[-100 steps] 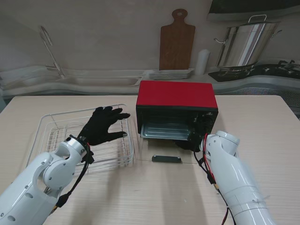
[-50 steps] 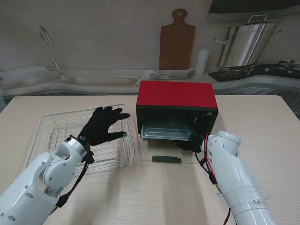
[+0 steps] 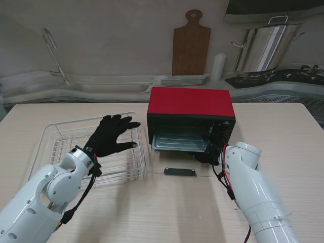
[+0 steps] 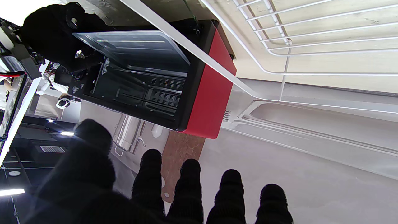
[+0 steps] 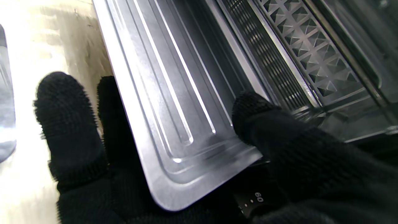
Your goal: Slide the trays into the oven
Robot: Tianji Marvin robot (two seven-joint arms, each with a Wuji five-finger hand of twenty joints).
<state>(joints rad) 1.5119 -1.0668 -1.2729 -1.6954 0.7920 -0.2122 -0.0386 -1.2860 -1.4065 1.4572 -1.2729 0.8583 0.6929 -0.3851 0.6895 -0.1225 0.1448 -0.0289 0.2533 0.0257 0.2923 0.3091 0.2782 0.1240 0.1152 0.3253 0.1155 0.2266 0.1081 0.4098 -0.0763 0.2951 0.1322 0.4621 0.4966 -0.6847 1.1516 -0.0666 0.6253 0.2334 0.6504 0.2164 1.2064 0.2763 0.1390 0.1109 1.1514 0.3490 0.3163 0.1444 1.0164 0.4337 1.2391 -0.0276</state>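
My right hand (image 5: 199,174) was clamped on the near corner of the metal tray (image 5: 174,102), thumb on its ribbed upper face and fingers (image 5: 67,124) curled under its rim. The tray lay level in the mouth of the red oven (image 3: 191,109) at the centre of the stand's view, partly inside, its front edge jutting over the lowered glass door (image 3: 179,171). In that view my right hand (image 3: 208,157) was mostly hidden behind my forearm at the oven's lower right corner. My left hand (image 3: 112,134) hovered with all 5 fingers spread, grasping nothing, over the white wire rack (image 3: 61,147) at centre left, just beside the oven. Both stood on the light wooden table (image 3: 167,212).
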